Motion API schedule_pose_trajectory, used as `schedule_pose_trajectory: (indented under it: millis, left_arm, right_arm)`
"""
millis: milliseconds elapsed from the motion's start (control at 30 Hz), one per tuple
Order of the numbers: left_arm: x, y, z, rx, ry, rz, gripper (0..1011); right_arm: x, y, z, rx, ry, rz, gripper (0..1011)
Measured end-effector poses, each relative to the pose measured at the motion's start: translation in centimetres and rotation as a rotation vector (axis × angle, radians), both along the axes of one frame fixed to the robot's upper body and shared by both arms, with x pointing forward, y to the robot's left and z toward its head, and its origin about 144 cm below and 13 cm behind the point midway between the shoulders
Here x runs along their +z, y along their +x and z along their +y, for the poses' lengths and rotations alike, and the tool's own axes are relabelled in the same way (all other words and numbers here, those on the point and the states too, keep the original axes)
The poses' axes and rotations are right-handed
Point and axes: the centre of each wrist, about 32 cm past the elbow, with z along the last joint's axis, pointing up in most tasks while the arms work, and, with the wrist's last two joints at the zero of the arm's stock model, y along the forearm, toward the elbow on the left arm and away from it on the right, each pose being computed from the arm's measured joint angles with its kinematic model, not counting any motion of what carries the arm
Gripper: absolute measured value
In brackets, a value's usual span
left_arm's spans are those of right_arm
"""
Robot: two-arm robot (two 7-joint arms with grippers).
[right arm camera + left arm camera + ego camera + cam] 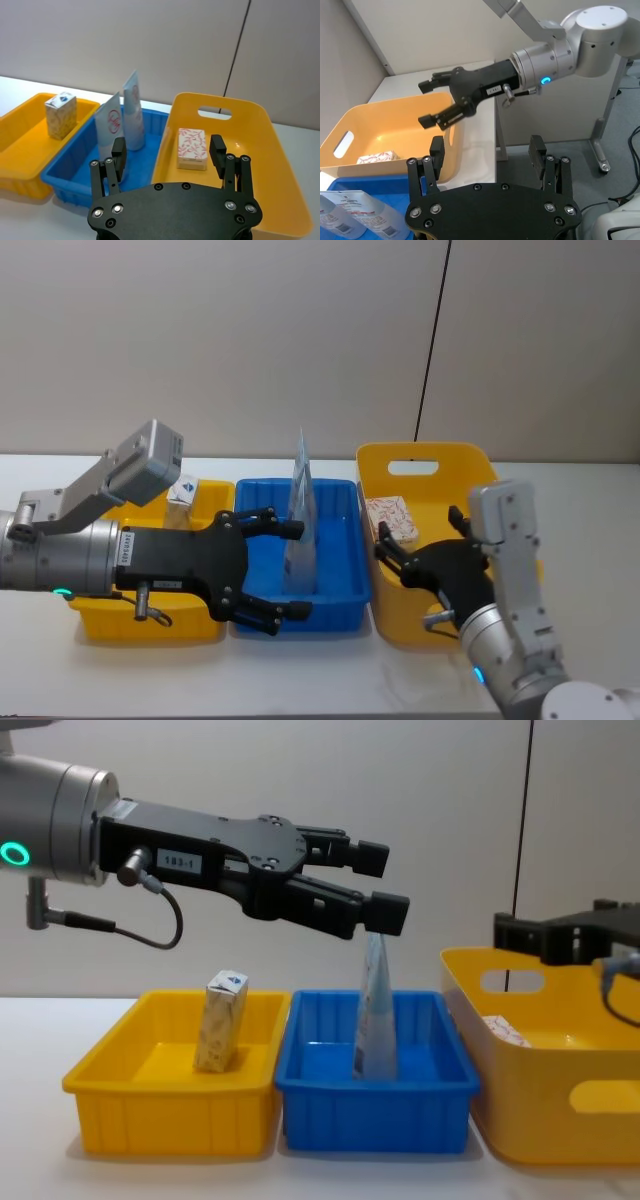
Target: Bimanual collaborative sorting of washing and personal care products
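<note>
Now: jaws wide and empty on both arms.
Left gripper [382,883] over blue bin [375,1105] by upright pale-blue tube [375,1010], red logo [114,120] unreadable; right gripper [415,540] over yellow bin [280,165] holding leaf-print box [192,146]; left arm tag [183,863] reads 183-1.

Air over the bins is free; the tubes are my one tall obstacle.
Right beneath my left gripper [378,885] the upright tubes [375,1015] rise from the blue bin [375,1105] toward its fingers, with bare floor on either side. Just ahead of my right gripper [420,540] the white box [390,518] lies low against the big yellow bin [415,455] wall beside the blue bin; the rest of that floor is bare.
</note>
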Motion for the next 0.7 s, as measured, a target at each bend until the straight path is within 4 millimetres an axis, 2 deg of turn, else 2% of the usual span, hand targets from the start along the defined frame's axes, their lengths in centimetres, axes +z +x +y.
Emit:
schedule_pose_trajectory:
  millis: [333, 700]
  left_arm:
    - [0.0, 0.0, 0.0, 0.0, 0.0, 0.0, 1001]
    - [0.0, 0.0, 0.0, 0.0, 0.0, 0.0, 1001]
  right_arm:
    - [-1.0, -0.2, 2.6, 0.02, -0.017, -0.001, 1003]
    - [-1.9, 0.8, 5.3, 0.012, -0.02, 0.02, 1004]
